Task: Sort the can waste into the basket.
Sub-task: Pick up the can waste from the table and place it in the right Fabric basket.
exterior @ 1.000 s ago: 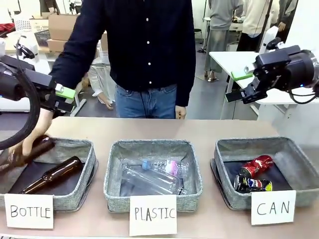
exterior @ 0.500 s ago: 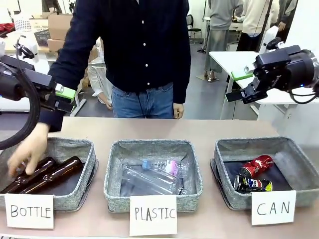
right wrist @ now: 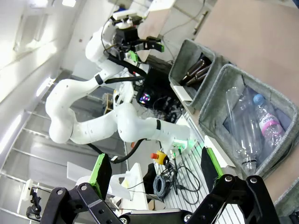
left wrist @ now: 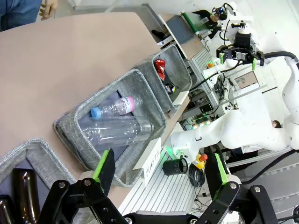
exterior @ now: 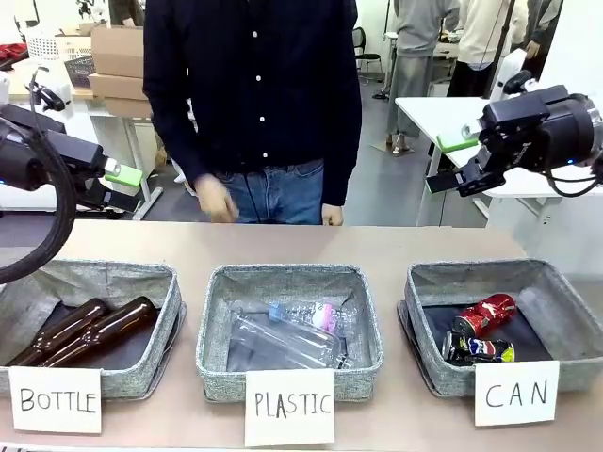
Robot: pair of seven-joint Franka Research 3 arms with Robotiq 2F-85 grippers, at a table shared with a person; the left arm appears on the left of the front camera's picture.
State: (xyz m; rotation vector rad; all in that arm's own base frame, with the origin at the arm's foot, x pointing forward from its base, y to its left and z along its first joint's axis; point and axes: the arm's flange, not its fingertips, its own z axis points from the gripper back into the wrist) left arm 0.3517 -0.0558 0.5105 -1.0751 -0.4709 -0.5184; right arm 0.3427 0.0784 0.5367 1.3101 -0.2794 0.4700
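Note:
Two crushed cans lie side by side in the grey basket (exterior: 559, 294) behind the "CAN" card (exterior: 515, 392): a red can (exterior: 485, 314) and a dark can (exterior: 478, 349). In the left wrist view the same basket (left wrist: 181, 65) sits far off with the red can (left wrist: 160, 66) and the dark can (left wrist: 169, 86) inside. My right gripper (exterior: 450, 162) hovers high above the basket's far left corner, open and empty. My left gripper (exterior: 121, 186) hangs open and empty above the far left of the table. Both wrist views show wide-apart jaws, left gripper (left wrist: 161, 165) and right gripper (right wrist: 154, 165).
The "BOTTLE" bin (exterior: 160, 282) holds two brown glass bottles (exterior: 94, 331). The "PLASTIC" bin (exterior: 367, 320) holds clear plastic bottles (exterior: 287, 339). A person in a dark shirt (exterior: 254, 94) stands at the far edge, one hand (exterior: 217, 201) raised off the table.
The person's hand laid a second brown bottle in the BOTTLE bin and drew back to the body. Neither arm has moved.

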